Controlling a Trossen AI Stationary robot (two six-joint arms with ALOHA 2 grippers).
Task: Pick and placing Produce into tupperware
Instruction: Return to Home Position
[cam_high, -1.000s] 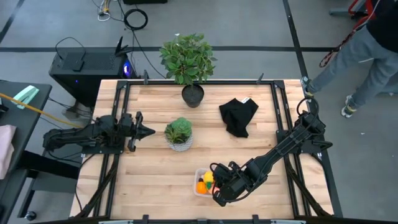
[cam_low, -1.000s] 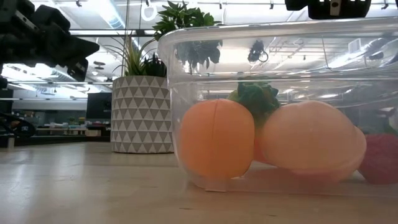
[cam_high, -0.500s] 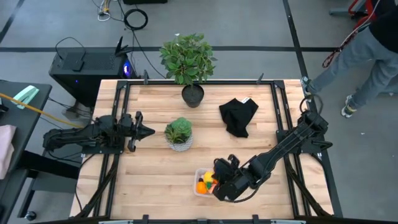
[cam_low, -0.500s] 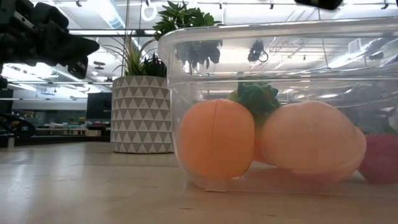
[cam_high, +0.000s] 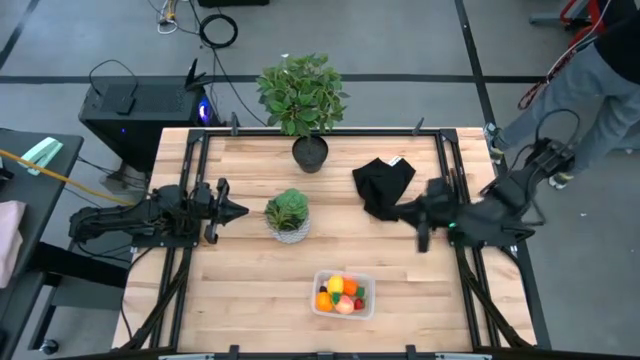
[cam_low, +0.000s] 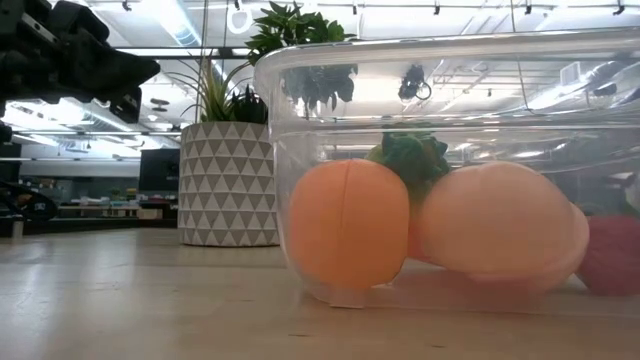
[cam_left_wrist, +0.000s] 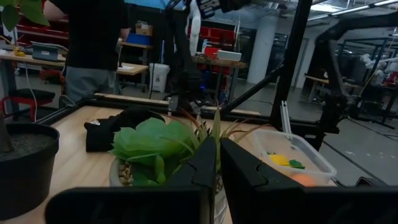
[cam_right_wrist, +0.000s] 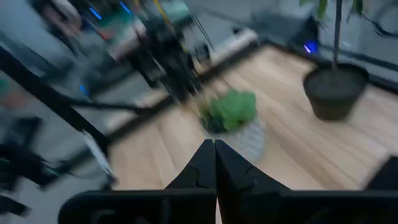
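— Right gripper (cam_high: 402, 211): where was it, and did it hold anything?
— It hung at the right side of the table (cam_high: 240, 290), its tips just over the edge of the black cloth (cam_high: 380, 185); its fingers were pressed together on nothing, as its own wrist view showed.
— And the tupperware (cam_high: 343, 274)?
— Near the table's front edge, about midway between the arms; well apart from both grippers; it lay forward and a little to the left of the right gripper, its long axis running left to right across the table.
— The produce (cam_high: 342, 294)?
— Inside it; orange, yellow, red and peach-coloured pieces; none lay loose on the table.
— Which arm was nearer?
— The right one, though not by much; the left gripper (cam_high: 240, 211) waited beside the white-potted succulent (cam_high: 288, 215), fingers closed and empty too.
— So the coming move?
— I judged it a retreat to rest, not a reach; the right gripper pointed across the table toward the other arm, not down at the tupperware.
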